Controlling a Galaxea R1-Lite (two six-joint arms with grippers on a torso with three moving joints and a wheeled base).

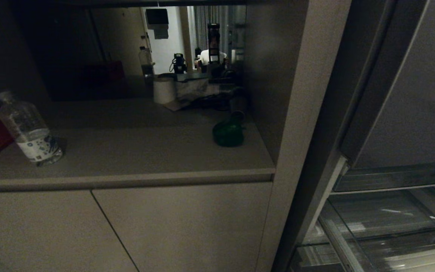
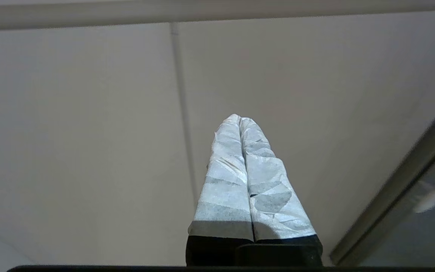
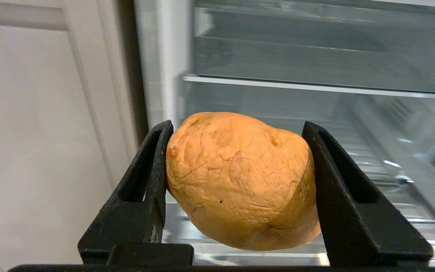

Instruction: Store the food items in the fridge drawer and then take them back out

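Tan and lumpy, the potato (image 3: 240,181) sat low and central in the right wrist view, clamped between the black fingers of the right gripper (image 3: 238,189), one finger on each flank. It looked firm, fairly heavy and dry-skinned, so a grip across its widest part, as here, would likely hold; the rounded ends could roll out of a shallower pinch. Behind it lay the clear drawer (image 3: 372,177), open, with nothing visible inside it. In the head view the drawer (image 1: 383,226) filled the lower right corner, again showing no contents. The pepper (image 1: 228,133) rested right of centre on the counter (image 1: 127,158), glossy and probably slippery, hollow and light; its broad body seemed the safer place to take it, not the stem. A bottle (image 1: 28,130) stood at the left edge and a paper roll (image 1: 164,90) farther back. The left gripper (image 2: 240,124), its taped fingers pressed together on nothing, faced a cabinet door (image 2: 89,132).
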